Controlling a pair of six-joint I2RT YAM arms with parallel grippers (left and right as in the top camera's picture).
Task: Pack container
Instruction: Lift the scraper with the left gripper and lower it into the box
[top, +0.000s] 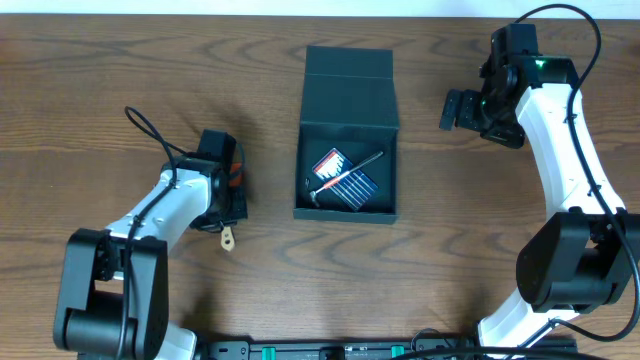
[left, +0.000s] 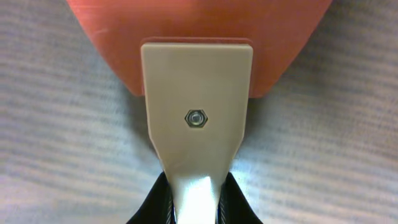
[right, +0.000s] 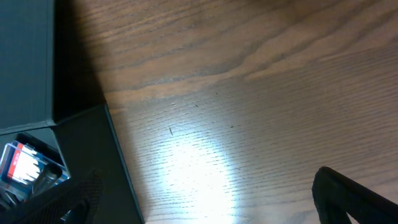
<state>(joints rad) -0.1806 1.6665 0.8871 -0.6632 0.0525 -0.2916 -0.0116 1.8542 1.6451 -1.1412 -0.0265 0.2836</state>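
The container (top: 348, 108) is a dark teal box lying in the middle of the table with its flap lid folded back. A red, white and blue pack (top: 345, 172) and a small metal tool (top: 322, 187) lie inside it. My left gripper (top: 228, 215) is left of the box, low over the table. It is shut on the narrow end of a small tool with a beige plate (left: 196, 93) and an orange part (left: 199, 31). My right gripper (top: 455, 110) hovers open and holds nothing, to the right of the lid. The box wall (right: 118, 180) shows beside its left finger (right: 68, 199).
Bare wood-grain table (top: 130, 70) surrounds the box on all sides. A black cable (top: 150, 130) loops off the left arm. A dark rail (top: 330, 350) runs along the near edge between the two arm bases.
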